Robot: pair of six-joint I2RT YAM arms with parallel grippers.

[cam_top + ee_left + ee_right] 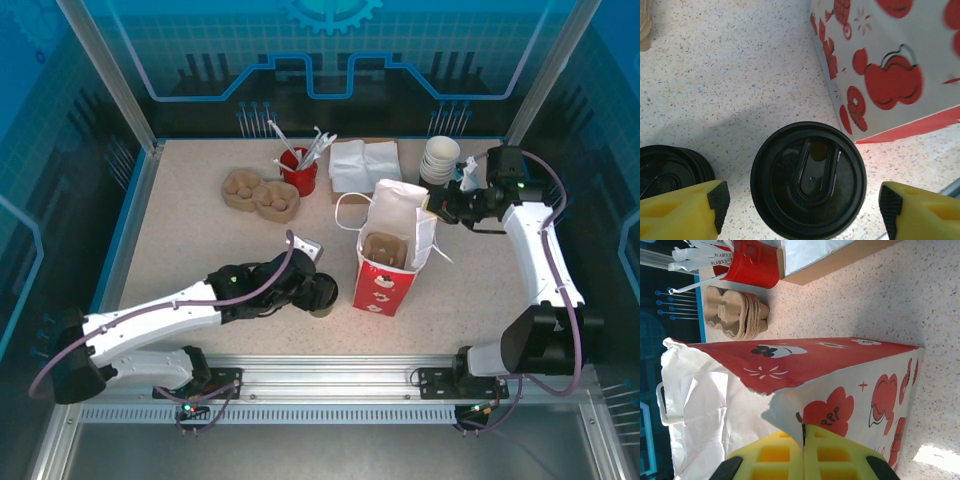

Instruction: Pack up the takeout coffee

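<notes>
From above, the takeout coffee point(325, 300) stands near the table's point(180, 230) front edge, just left of the paper bag point(385, 285), under the left gripper point(318, 292). From the left wrist, its jaws are released, flanking the coffee without touching. From the right wrist, the right gripper point(803, 432) clenches its jaws on the bag's rim.

The tabletop point(190, 240) was a pale beige stone-look surface flecked with dark specks, edged by a blue strip point(122, 225) along its left and far sides. Translucent blue wall panels point(330, 60) closed it in, printed with circuit-like lines and a gear emblem point(332, 12) at the top centre. Silver metal posts point(105, 75) rose at the far corners. A slotted aluminium rail point(330, 375) ran along the near edge. The light was bright and even, shadows soft, with one glaring patch point(935, 457) on the surface.
</notes>
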